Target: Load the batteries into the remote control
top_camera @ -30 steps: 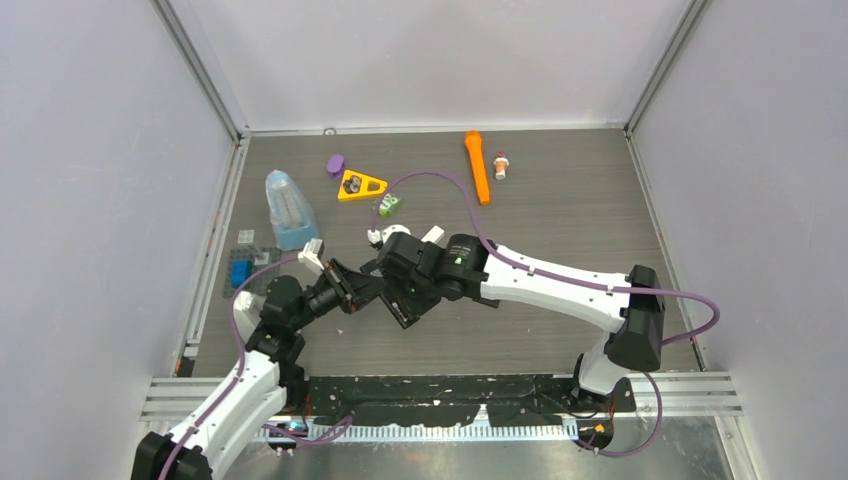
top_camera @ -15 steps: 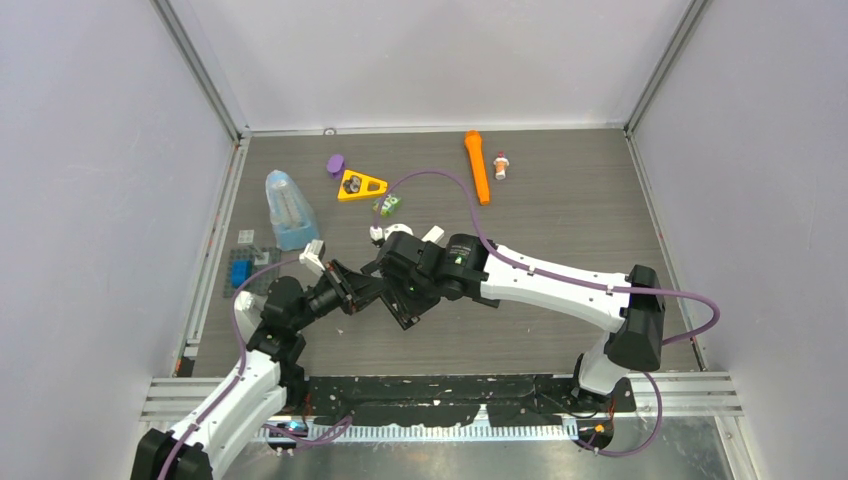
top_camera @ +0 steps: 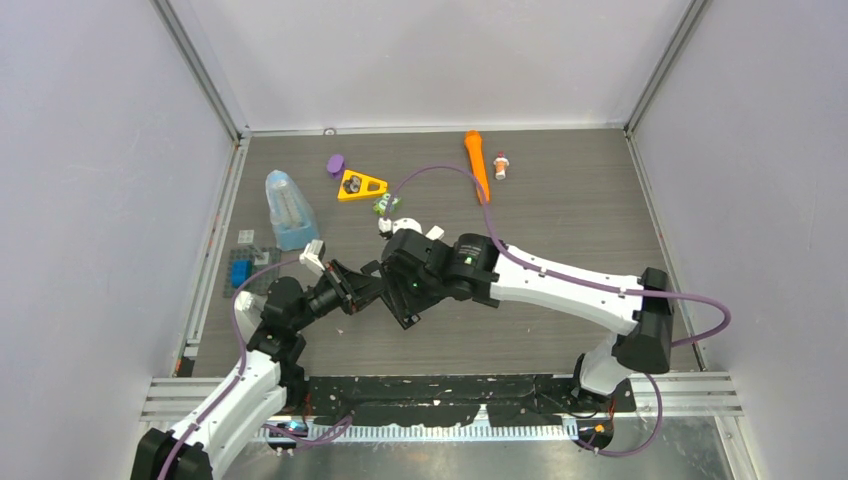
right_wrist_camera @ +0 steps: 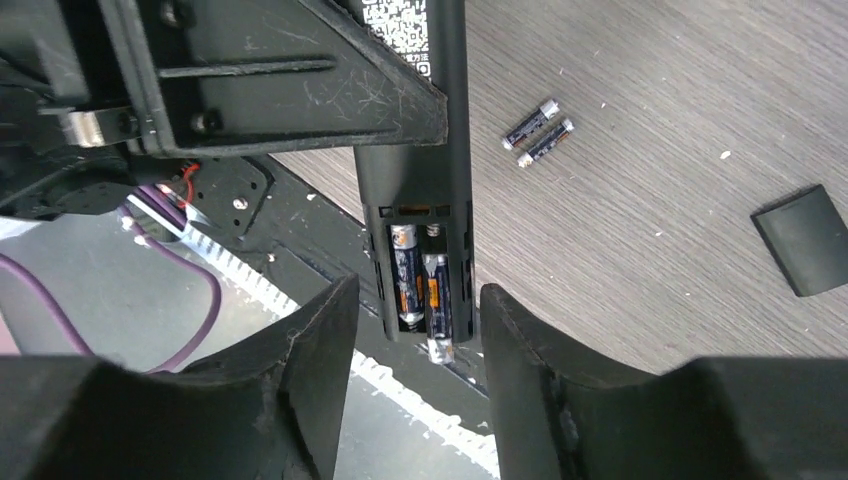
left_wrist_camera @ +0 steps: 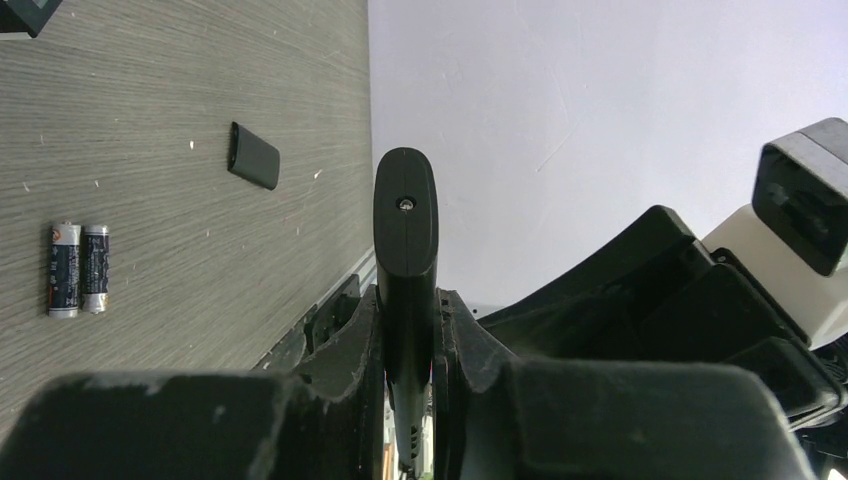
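Observation:
My left gripper (left_wrist_camera: 408,300) is shut on the remote control (left_wrist_camera: 405,225), a slim dark bar that sticks out past the fingers. In the right wrist view the remote control (right_wrist_camera: 412,190) shows its open compartment with two batteries (right_wrist_camera: 403,275) side by side. The right-hand battery (right_wrist_camera: 438,305) pokes out past the compartment's end. My right gripper (right_wrist_camera: 418,292) is open, its jaws standing on either side of that end with a gap on both sides. Two more batteries (right_wrist_camera: 537,130) lie loose on the table, also visible as a pair of batteries (left_wrist_camera: 78,268) in the left wrist view.
A dark battery cover (right_wrist_camera: 805,240) lies on the table to the right of the loose cells. Further back are an orange tool (top_camera: 477,165), a yellow triangle (top_camera: 361,185), a purple piece (top_camera: 335,163) and a clear blue container (top_camera: 288,208).
The right gripper's jaws have spread apart and its wrist has shifted slightly back and right. The left arm holds still with the remote.

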Action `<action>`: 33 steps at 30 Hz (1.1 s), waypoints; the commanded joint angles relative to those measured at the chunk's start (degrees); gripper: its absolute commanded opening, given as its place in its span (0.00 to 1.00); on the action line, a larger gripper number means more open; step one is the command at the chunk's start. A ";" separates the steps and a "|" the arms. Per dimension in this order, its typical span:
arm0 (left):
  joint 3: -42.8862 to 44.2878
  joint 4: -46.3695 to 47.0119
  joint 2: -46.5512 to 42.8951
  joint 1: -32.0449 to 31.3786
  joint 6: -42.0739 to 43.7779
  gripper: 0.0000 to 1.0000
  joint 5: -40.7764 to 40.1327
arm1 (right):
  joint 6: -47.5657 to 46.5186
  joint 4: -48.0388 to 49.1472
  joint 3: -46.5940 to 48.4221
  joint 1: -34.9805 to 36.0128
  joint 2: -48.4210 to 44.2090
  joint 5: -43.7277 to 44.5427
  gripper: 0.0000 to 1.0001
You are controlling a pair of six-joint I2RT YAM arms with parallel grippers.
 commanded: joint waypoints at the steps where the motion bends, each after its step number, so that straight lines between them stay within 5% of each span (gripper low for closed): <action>1: 0.19 4.21 -0.61 0.34 -1.44 0.00 0.47 | 4.84 6.11 -2.21 -0.51 -8.36 3.37 0.60; 13: 0.88 8.36 -6.77 0.34 -12.48 0.00 -5.77 | 22.84 32.91 -29.46 -0.52 -32.48 9.65 0.86; 25: 5.55 -0.30 -13.17 0.34 -22.42 0.00 -11.14 | 26.97 45.96 -35.29 -0.52 -36.93 8.04 0.87; 33: 8.44 -4.79 -14.62 0.34 -23.81 0.00 -12.23 | 28.23 49.24 -35.99 -0.46 -36.59 7.51 0.77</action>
